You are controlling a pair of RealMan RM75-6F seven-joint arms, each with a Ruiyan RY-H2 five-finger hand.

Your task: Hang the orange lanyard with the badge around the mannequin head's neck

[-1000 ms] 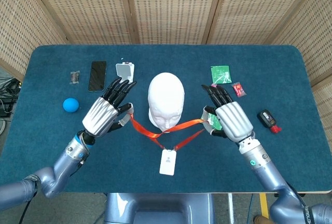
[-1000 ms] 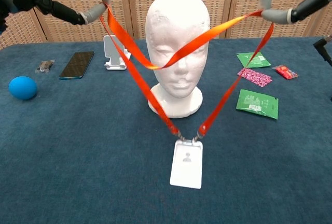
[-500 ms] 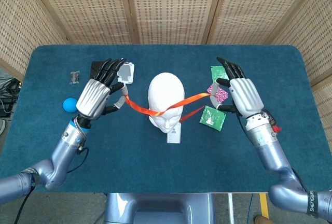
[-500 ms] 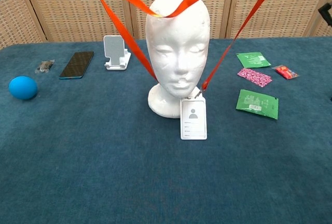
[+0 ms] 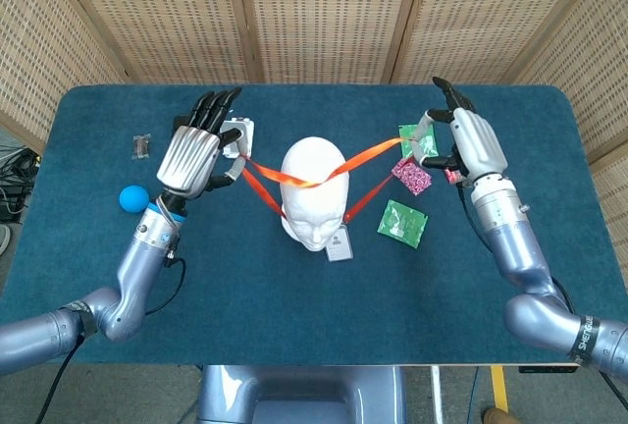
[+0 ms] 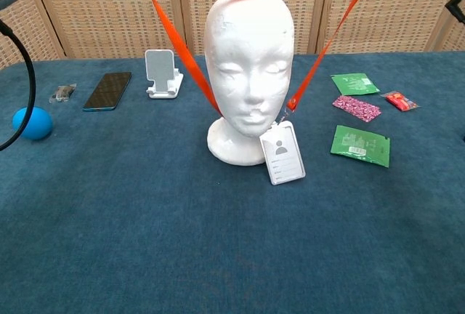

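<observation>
Your left hand [image 5: 194,154], at upper left, and your right hand [image 5: 473,144], at upper right, each hold the orange lanyard [image 5: 365,156] with closed fingers. The strap crosses on top of the mannequin head [image 5: 314,188], and the badge [image 6: 282,153] hangs before its neck. Carry the rear strap behind the crown and lower both hands together, keeping the loop wide.

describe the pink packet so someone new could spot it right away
Start at the white mannequin head mid-table and look toward the side with the flat packets. The pink packet lies between two green packets, patterned where they are plain, beside a small red packet.
</observation>
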